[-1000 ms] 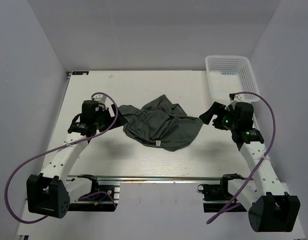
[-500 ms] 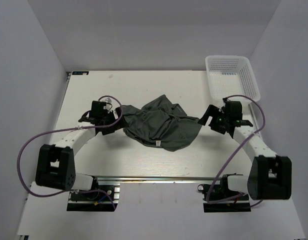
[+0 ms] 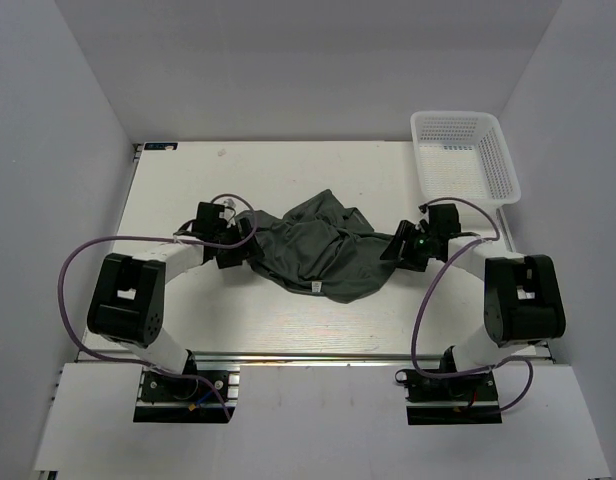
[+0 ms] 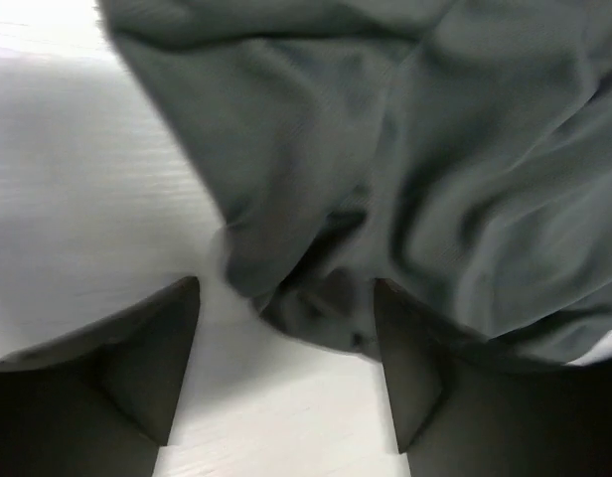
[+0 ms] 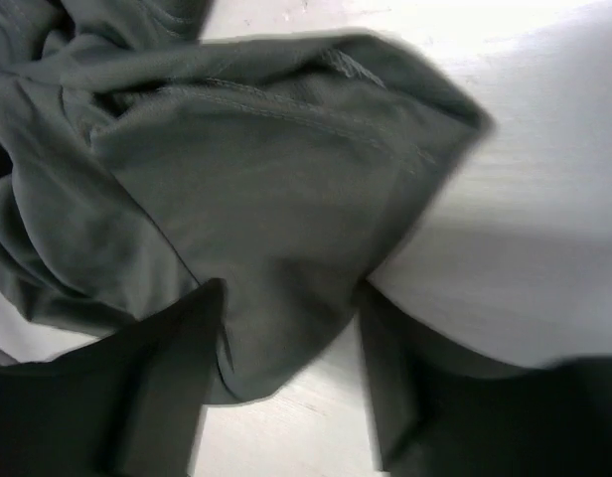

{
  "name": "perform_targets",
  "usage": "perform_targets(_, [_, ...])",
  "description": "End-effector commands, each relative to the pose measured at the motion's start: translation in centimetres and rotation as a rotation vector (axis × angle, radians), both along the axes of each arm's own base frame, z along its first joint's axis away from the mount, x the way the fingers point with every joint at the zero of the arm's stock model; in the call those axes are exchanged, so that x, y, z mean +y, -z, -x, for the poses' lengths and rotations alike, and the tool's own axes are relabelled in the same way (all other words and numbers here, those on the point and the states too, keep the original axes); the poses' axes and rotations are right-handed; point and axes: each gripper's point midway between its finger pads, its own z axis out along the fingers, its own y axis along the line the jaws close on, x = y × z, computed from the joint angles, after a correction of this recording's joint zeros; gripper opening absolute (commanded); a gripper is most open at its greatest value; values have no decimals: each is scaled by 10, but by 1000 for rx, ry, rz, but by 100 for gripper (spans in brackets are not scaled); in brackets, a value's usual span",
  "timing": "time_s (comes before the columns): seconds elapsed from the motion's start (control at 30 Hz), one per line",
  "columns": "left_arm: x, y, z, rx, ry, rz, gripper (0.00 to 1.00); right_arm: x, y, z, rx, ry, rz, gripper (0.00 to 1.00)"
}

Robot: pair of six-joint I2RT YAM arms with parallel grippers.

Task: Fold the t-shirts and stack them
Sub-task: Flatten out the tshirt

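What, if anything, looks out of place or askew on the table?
Only the t-shirt: it lies crumpled in a central heap, bunched rather than flat. The left gripper and right gripper straddle its opposite edges, jaws open. The basket stands upright in the far right corner.

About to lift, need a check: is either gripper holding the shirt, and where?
Nothing clamped yet. The left gripper straddles a fold at the left edge of the shirt, the right gripper a corner on its right; both jaws stand apart.
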Motion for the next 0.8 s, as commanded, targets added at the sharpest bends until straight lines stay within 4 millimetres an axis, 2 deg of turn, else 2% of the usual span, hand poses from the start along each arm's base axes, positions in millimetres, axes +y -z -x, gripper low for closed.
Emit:
perform_targets(0.0, [-21,-5,-12,-34,55,38,64,26,-8,-14,-39,-74,-71,57])
perform_targets(0.03, [-22,-1,-10,-19,61,43,64,32,-6,-12,-34,-94,-80,54])
perform_targets(0.07, [-26,-2,-15,-23,79,50,49,36,2,-9,-10,-106,-85,51])
perform_targets(0.1, [-30,-2,-16,-25,90,51,39,44,-2,-11,-20,-131,-102,46])
perform_targets(0.13, [-37,-11,-22,-53,115,59,29,49,-2,-10,-22,-150,-105,41])
perform_targets(0.17, [-39,-10,-22,-39,123,67,12,53,-5,-15,-36,-162,-113,32])
perform_targets(0.2, [-42,-13,-23,-53,142,63,2,57,-8,-17,-49,-176,-121,19])
perform_targets(0.23, [-45,-20,-26,-73,156,70,0,62,-13,-18,-66,-191,-128,0])
perform_targets(0.3, [-51,-31,-24,-101,175,84,0,69,-31,-25,-120,-205,-143,0])
perform_targets(0.33, [-55,-51,-27,-158,193,89,0,73,-41,-32,-172,-214,-148,0])
perform_targets(0.37, [-55,-61,-28,-185,194,95,0,74,-51,-39,-216,-208,-149,0])
perform_targets(0.4, [-55,-72,-28,-214,194,101,0,77,-75,-40,-288,-216,-156,0])
perform_targets(0.43, [-57,-87,-30,-260,205,97,0,76,-88,-45,-331,-208,-157,0])
perform_targets(0.47, [-57,-113,-28,-328,206,111,0,75,-101,-47,-374,-205,-156,0])
perform_targets(0.5, [-56,-126,-26,-356,206,116,0,72,-135,-48,-475,-187,-144,0])
perform_targets(0.53, [-55,-145,-27,-406,200,120,0,69,-152,-51,-522,-177,-140,0])
perform_targets(0.57, [-54,-159,-24,-443,200,128,0,67,-180,-48,-598,-173,-141,0])
perform_targets(0.6, [-56,-192,-18,-529,209,148,0,63,-204,-42,-666,-173,-132,0])
perform_targets(0.63, [-53,-210,-15,-570,202,151,0,56,-224,-45,-724,-137,-104,0])
perform_targets(0.67, [-48,-243,-7,-650,188,157,0,49,-249,-37,-798,-131,-90,0])
perform_targets(0.73, [-39,-276,0,-731,152,152,0,29,-301,-25,-932,-45,-54,0])
perform_targets(0.77, [-35,-291,5,-766,138,151,0,18,-318,-25,-976,11,-26,0])
